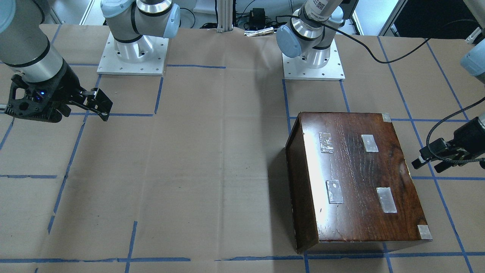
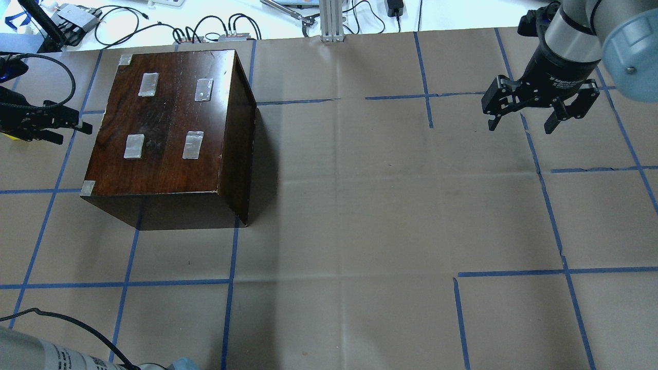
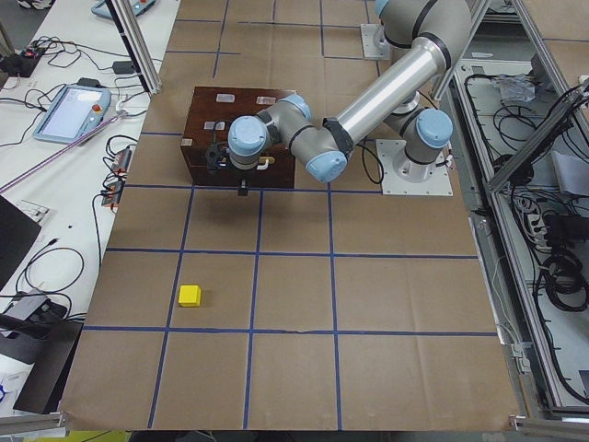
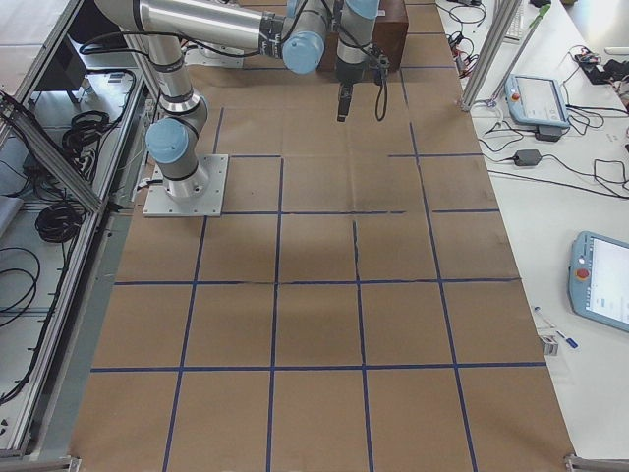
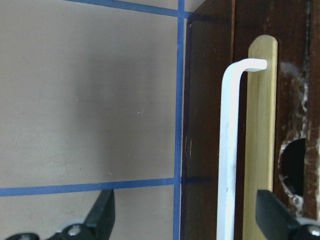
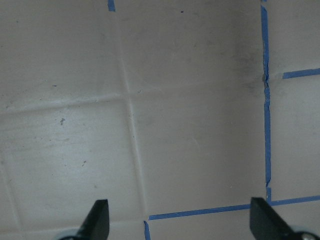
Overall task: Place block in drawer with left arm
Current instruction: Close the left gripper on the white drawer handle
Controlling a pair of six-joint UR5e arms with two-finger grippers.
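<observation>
Obs.: block (image 3: 190, 295) sits on the table (image 2: 360, 205), out toward the left end and well apart from the cabinet (image 2: 164, 123). Nothing touches it.

Drawer: no tray shows beyond the cabinet in any view, so I judge it shut. That would explain why the block is left alone for now, since there is nowhere to put it.

Left gripper (image 5: 186, 212): spread wide, empty. It is pointed mostly downward, beside the cabinet's front face. In the wrist view the white handle (image 5: 229, 150) stands between the two fingers but nearer one of them, with a pale strip (image 5: 262, 125) behind it. The wide spread looks chosen to straddle the handle. No contact seen.

Right gripper (image 2: 524, 121): also wide, empty, hanging over bare paper on the far side of the table. Judged parked, keeping out of the left arm's way.

Step in hand (judgement): opening the drawer. Block pick-up not yet begun.
</observation>
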